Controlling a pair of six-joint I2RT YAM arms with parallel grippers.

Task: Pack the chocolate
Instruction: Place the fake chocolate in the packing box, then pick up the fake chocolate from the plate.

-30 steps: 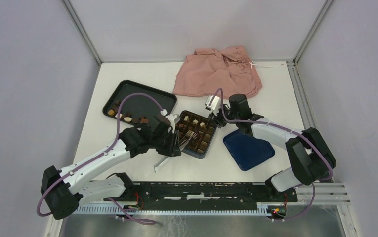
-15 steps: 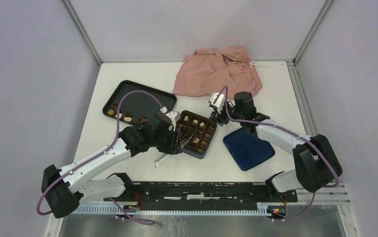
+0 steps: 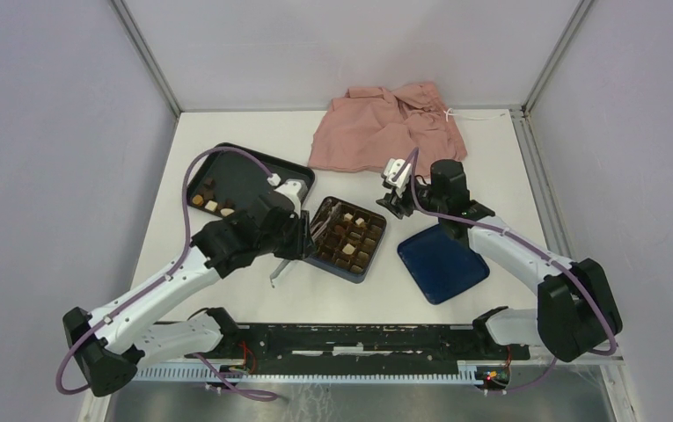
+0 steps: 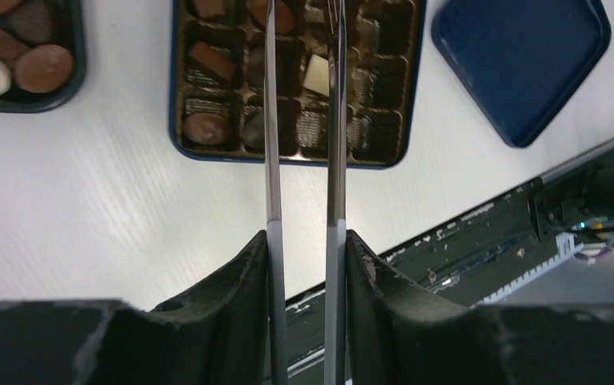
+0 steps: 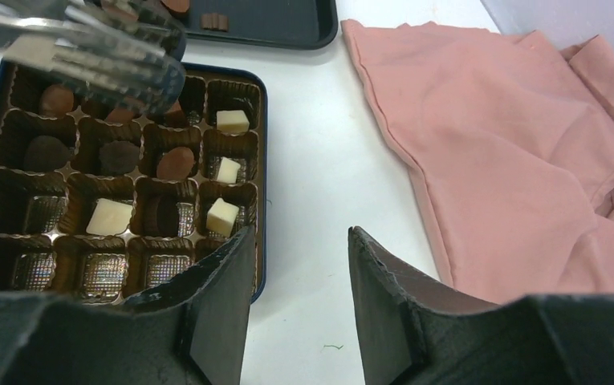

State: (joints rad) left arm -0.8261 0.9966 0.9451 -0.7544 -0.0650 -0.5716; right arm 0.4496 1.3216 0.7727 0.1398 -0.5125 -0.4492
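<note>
Chocolate (image 5: 228, 215): where does it lie?
— Partly in the gridded cells of the dark blue box (image 4: 287, 164), partly in the black tray (image 3: 236, 176) on the desk (image 3: 508, 176).
— And the hands?
— The left hand (image 4: 303, 241) grips metal tongs (image 4: 271, 120) over the box. The right hand (image 5: 295, 241) stands half open beside the box's corner, holding nothing.

Left gripper (image 4: 304, 239) (tongs (image 4: 272, 144) too) forward and up

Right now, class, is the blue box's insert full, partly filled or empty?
Partly filled: some compartments of the box hold chocolate pieces, while several empty cells show only bare liner.
</note>
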